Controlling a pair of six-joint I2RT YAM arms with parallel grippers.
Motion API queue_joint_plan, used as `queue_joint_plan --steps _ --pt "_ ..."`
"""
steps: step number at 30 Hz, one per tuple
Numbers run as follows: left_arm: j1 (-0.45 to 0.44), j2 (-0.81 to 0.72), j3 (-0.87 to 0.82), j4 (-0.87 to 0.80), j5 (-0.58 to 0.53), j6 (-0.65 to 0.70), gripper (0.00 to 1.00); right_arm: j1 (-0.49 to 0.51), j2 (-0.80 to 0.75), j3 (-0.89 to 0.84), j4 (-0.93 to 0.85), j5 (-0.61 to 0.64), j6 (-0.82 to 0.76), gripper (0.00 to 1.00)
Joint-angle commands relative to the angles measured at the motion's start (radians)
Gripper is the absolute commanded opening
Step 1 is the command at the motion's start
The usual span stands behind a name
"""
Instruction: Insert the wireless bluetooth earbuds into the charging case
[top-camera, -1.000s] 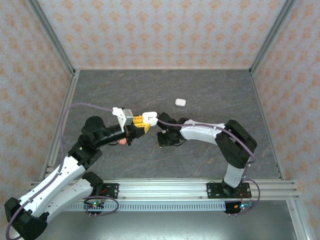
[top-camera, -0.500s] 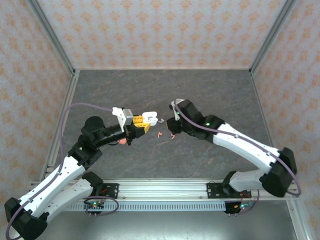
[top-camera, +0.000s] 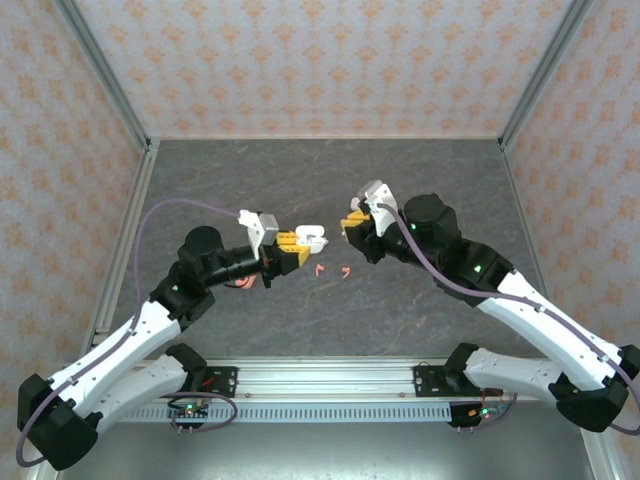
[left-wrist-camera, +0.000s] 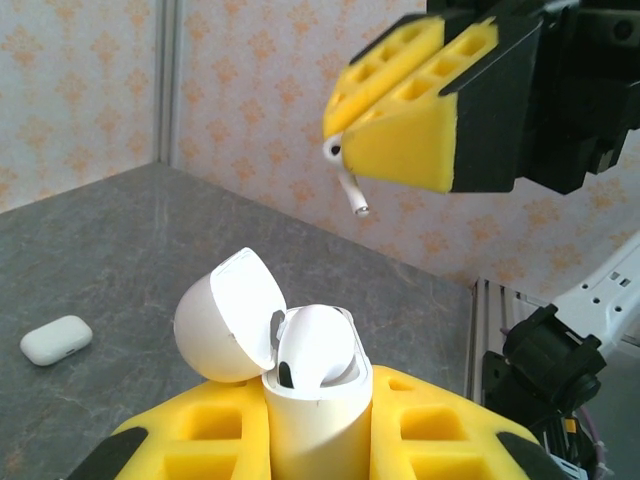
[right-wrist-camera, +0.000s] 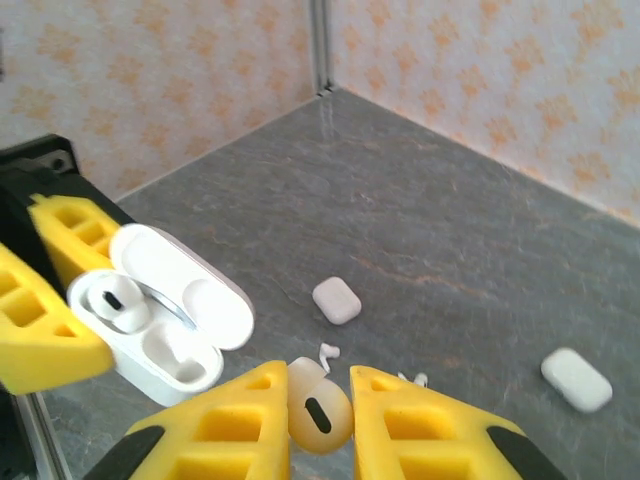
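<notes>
Since the left gripper (top-camera: 298, 243) is shut tight on the open case (left-wrist-camera: 315, 400) and the right gripper (top-camera: 352, 224) pinches a white bud (right-wrist-camera: 318, 415), the step in hand looks like putting that bud into the case. The bud is up in the air above the counter (top-camera: 430, 180), near the case but not touching it. From the left wrist, its thin stem sticks out of the right gripper and points down, above the case. The lid (left-wrist-camera: 225, 315) is flipped back to one side. Seen from the right wrist, one hole has another bud (right-wrist-camera: 113, 297) in it, and the hole (right-wrist-camera: 168, 352) beside it is empty. That empty hole is likely the one to aim for. To do it well, the left gripper should hold the case very steady with its mouth facing the bud. The right gripper should line the stem up over the empty hole first, then go in slowly, stem first. It should stay away from the lid so it does not bump it shut. The bud is small and smooth, so it could twist in the pinch. Let go only when it sits deep. Two red buds (top-camera: 320, 268) lie on the counter below
</notes>
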Motion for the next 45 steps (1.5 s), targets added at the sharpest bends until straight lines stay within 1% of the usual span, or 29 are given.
queue_joint_plan --steps 1,5,15,24,39,42,45 --pt "-0.014 0.007 0.020 0.064 0.029 -0.018 0.00 0.015 0.012 0.045 0.048 -0.076 -0.117 0.18" --pt "-0.020 0.020 0.031 0.067 0.034 -0.017 0.00 0.040 0.044 0.065 0.051 -0.089 -0.163 0.18" --pt "-0.032 0.037 0.040 0.060 0.033 -0.006 0.00 0.064 0.097 0.061 0.031 -0.042 -0.200 0.18" --pt "-0.037 0.047 0.046 0.062 0.028 0.002 0.00 0.066 0.097 0.043 0.010 -0.012 -0.210 0.18" --pt "-0.040 0.046 0.047 0.083 0.031 -0.009 0.00 0.066 0.067 -0.015 0.004 -0.007 -0.209 0.18" --pt "-0.041 0.046 0.048 0.083 0.032 -0.011 0.00 0.066 0.060 -0.026 0.004 -0.017 -0.200 0.18" --pt "-0.041 0.046 0.049 0.083 0.030 -0.009 0.00 0.066 0.054 -0.031 0.011 -0.053 -0.185 0.18"
